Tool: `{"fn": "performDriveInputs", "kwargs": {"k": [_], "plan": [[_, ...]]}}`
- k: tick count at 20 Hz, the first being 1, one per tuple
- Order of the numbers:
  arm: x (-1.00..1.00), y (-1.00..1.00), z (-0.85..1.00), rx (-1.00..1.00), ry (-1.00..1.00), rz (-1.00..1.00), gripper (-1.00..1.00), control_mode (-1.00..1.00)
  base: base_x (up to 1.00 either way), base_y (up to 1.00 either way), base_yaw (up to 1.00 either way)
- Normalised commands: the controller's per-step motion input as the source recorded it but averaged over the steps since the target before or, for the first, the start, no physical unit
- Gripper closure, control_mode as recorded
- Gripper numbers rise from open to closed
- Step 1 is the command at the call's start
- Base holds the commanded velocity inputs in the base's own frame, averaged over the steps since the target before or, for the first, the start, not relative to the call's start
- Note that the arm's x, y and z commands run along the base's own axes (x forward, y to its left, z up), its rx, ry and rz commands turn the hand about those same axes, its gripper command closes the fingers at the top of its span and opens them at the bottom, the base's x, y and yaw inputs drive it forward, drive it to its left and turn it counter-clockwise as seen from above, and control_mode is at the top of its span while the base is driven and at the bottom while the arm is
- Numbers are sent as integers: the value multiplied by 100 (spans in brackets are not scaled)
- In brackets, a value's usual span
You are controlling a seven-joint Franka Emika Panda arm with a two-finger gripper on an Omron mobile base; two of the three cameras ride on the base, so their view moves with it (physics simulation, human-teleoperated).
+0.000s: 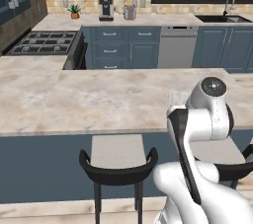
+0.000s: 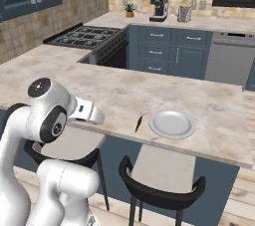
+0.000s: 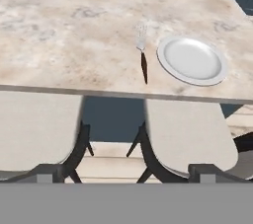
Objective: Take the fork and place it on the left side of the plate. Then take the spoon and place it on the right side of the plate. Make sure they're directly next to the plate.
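Fork (image 2: pixel 141 115) on counter (image 2: pixel 114 90) just left of plate (image 2: pixel 172 123), stools (image 2: pixel 159 180) below, stove (image 2: pixel 84 36) at back

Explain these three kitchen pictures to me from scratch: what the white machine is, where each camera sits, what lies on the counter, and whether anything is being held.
The white machine is a robot arm with dark joints, standing on a base that can drive, in a computer-rendered kitchen. Two cameras ride on that base behind the arm, one to its left and one to its right, both looking forward over the pale marble-patterned counter. The third camera sits on the arm's hand and looks along its two-finger gripper, whose jaws stand open. Nothing is held.

On the counter lies a round, shallow pale grey-white plate. To its left, a little apart from it, lies a slim fork with silvery tines and a dark handle end. Padded stools with dark frames stand under the counter's edge.
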Motion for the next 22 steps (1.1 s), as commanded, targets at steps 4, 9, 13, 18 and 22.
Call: {"fn": "performDriveInputs", "kwargs": {"k": [4,9,13,18,22], "plan": [[-68,14,14,-3,-33,0,-100,-100,0,0,0],[-85,0,3,-1,-45,-4,-100,-100,0,0,0],[-24,-3,0,0,-12,-1,-100,100,-75,-27,-6],[0,0,0,0,0,0,-100,100,-79,-69,-11],[0,0,0,0,0,0,-100,100,-49,-98,-11]]}}
